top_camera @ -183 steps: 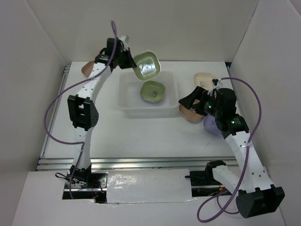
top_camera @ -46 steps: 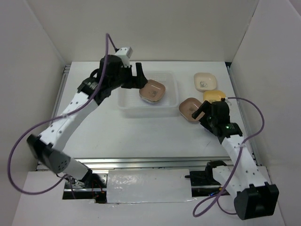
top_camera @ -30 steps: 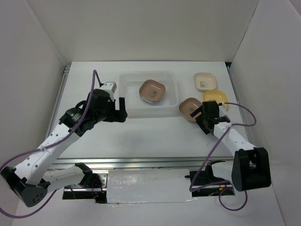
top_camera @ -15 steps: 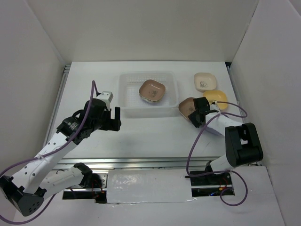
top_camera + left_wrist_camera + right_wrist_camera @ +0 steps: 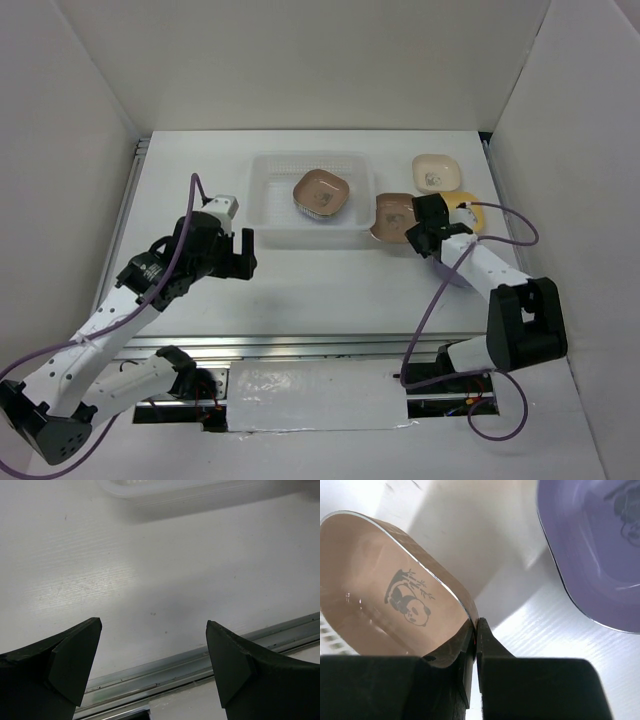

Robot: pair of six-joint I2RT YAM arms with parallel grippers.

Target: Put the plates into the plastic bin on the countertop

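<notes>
Our right gripper (image 5: 476,630) is pinched thin on the near rim of the held plate (image 5: 395,605). That plate tilts up just beside the bin's (image 5: 268,205) right wall, and we cannot tell whether the two touch. Our left gripper (image 5: 152,625) hangs wide and empty over the countertop (image 5: 320,285), in front of the bin's left corner. A stack of binned plates (image 5: 322,193) already lies inside. The main risk, as we judge it, is the grip: we have only a sliver of rim, so the plate could pivot or slide out as it lifts. Carried too low, it could catch the wall and shove the light bin. The purple plate (image 5: 600,555) lies just beside our fingers, with the yellow plate (image 5: 468,207) and cream plate (image 5: 436,172) near, so a careless swing could knock them. A skewed release could leave the plate propped on the binned ones.
</notes>
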